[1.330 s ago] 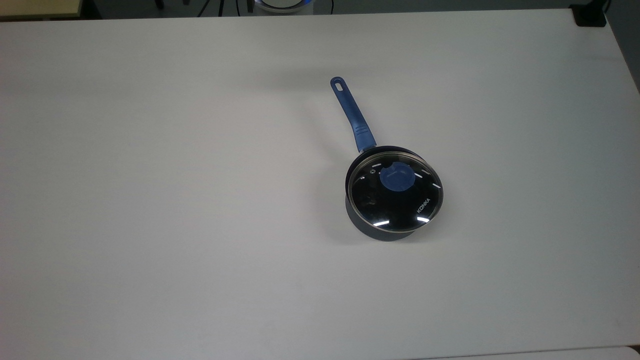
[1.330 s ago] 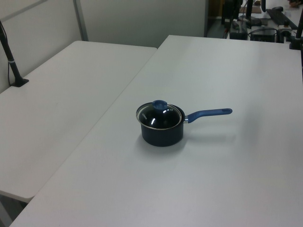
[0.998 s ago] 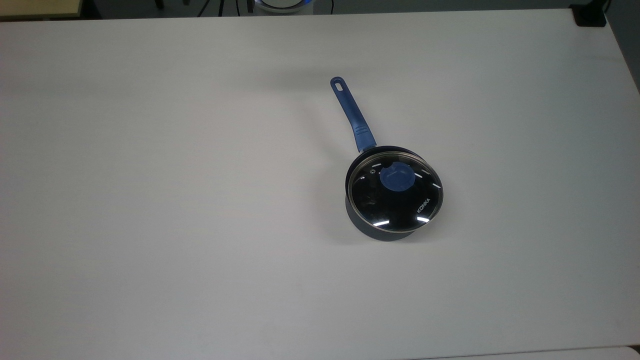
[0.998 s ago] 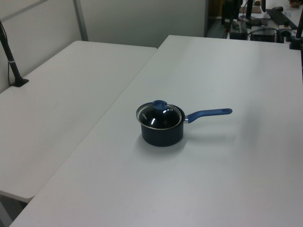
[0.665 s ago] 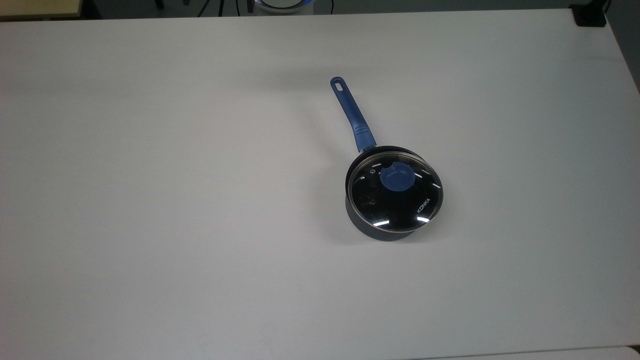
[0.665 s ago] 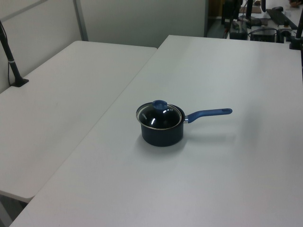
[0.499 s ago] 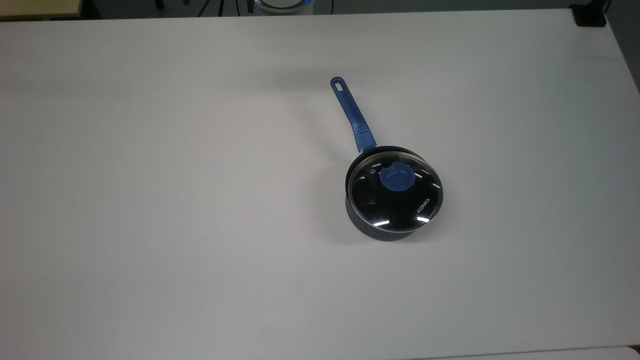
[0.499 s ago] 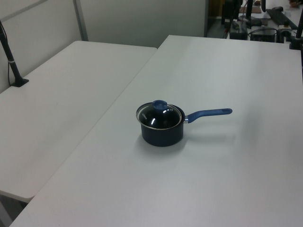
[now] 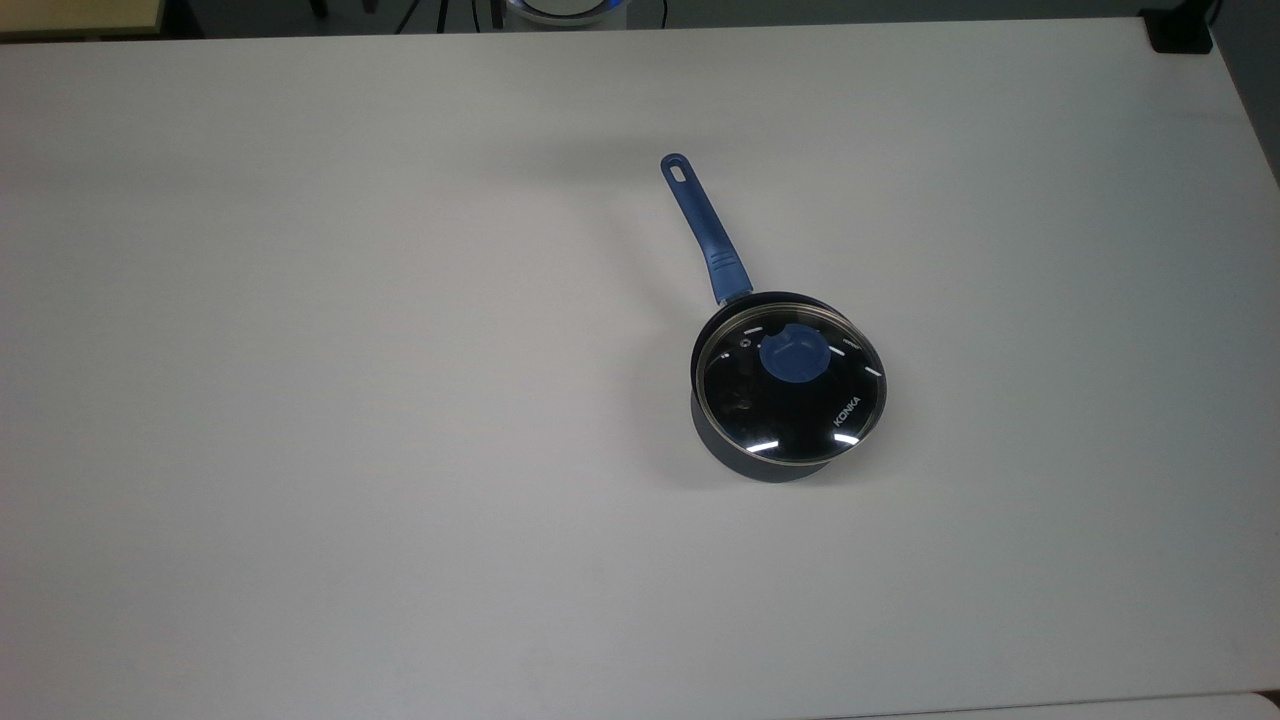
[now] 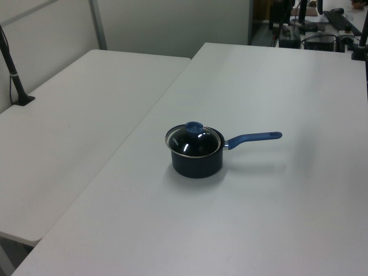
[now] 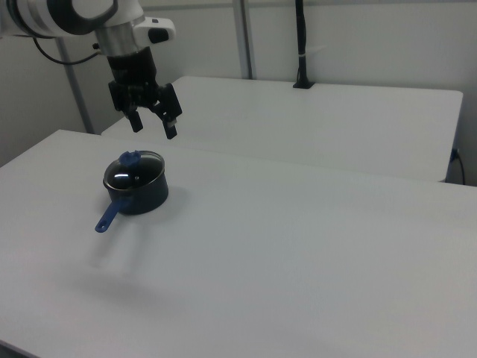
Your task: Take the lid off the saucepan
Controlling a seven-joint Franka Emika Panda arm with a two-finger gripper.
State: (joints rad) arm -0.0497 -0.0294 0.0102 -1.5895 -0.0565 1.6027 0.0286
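Lid on, approach not begun
Our gripper (image 11: 152,123) hangs released above the saucepan (image 9: 770,465); next we lower onto the lid (image 9: 790,390)'s blue knob (image 9: 793,356).

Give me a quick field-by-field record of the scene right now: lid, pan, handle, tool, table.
lid: the lid sits closed on the saucepan, blue knob up
saucepan: upright on the white table
handle: the handle points toward the top view's upper left, free of contact
tool: the tool is in the air in the right view, fingers spread open, holding nothing
task status: lid not yet lifted
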